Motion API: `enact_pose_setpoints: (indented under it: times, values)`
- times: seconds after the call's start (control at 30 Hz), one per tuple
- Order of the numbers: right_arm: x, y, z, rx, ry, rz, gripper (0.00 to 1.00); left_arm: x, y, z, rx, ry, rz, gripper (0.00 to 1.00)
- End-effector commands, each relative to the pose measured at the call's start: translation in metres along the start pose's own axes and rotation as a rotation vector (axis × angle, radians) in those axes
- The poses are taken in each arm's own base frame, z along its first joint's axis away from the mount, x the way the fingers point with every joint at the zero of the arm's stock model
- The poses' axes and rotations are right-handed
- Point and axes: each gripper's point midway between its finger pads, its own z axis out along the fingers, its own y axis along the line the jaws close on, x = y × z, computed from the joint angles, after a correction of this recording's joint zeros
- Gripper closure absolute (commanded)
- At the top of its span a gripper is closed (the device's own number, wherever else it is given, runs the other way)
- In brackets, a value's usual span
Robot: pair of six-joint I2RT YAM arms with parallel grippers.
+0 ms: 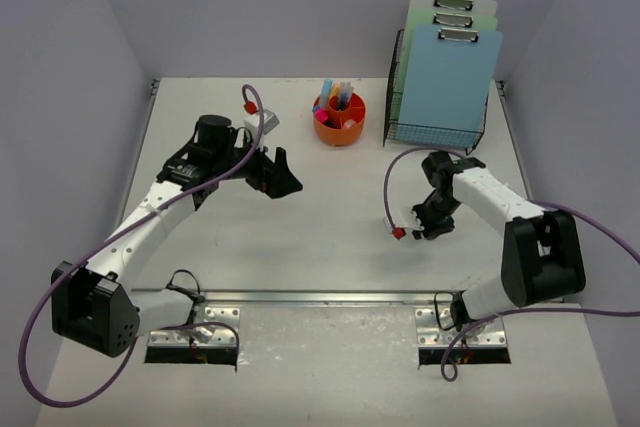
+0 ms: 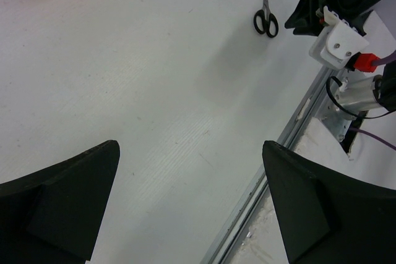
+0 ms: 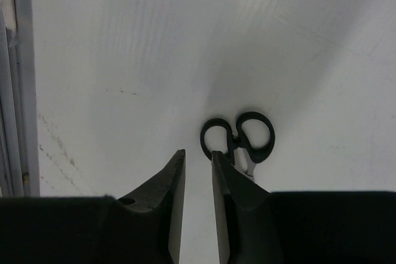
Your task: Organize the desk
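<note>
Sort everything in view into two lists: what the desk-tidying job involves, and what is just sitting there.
Job:
white flat desk
black-handled scissors
right end effector, nearly closed beside the scissors
left end effector, open, empty

Sitting there:
orange round pen holder
black wire rack holding clipboards

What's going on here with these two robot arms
Two arms are tidying a white desk. The right gripper is down low beside a pair of black scissors lying flat on the desk, its fingers nearly closed with nothing between them. The left gripper is wide open and empty over bare desk. At the back stand an orange pen holder and a wire rack holding clipboards.
</note>
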Motion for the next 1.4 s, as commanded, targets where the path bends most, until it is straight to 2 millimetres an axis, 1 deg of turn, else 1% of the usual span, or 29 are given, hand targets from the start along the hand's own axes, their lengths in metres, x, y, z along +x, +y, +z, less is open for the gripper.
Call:
enact_pose_setpoints:
  times: [0.0,0.07,0.17,0.3,0.47,0.57,0.8,1.07,1.37]
  values:
    - [0.002,0.014,0.013,-0.008,0.011,-0.070,0.74,-0.009,-0.002,-0.007,0.001,-0.044,0.024,0.00]
    - [0.004,0.022,0.023,-0.008,0.013,-0.076,0.73,-0.010,-0.002,-0.006,0.005,-0.046,0.022,0.00]
    - [0.006,0.019,0.028,0.001,0.018,-0.064,0.73,-0.010,-0.002,-0.004,0.009,-0.045,0.016,0.00]
    - [0.010,0.009,0.029,0.013,0.029,-0.041,0.72,-0.011,-0.001,-0.004,0.011,-0.042,0.013,0.00]
    - [0.021,0.009,0.033,-0.001,0.060,-0.035,0.71,-0.006,0.000,-0.003,0.008,-0.030,0.011,0.00]
    - [0.027,0.006,0.033,0.008,0.075,-0.032,0.70,-0.005,0.001,-0.003,0.006,-0.026,0.011,0.00]
    - [0.036,-0.006,0.024,0.027,0.076,0.002,0.68,-0.003,0.002,-0.001,0.007,-0.023,0.008,0.00]
    - [0.036,-0.006,0.026,0.026,0.068,0.002,0.68,-0.001,0.004,0.001,0.008,-0.014,0.007,0.00]
    - [0.036,-0.016,0.022,0.046,0.063,0.012,0.68,0.006,0.007,0.005,0.014,0.006,-0.013,0.00]
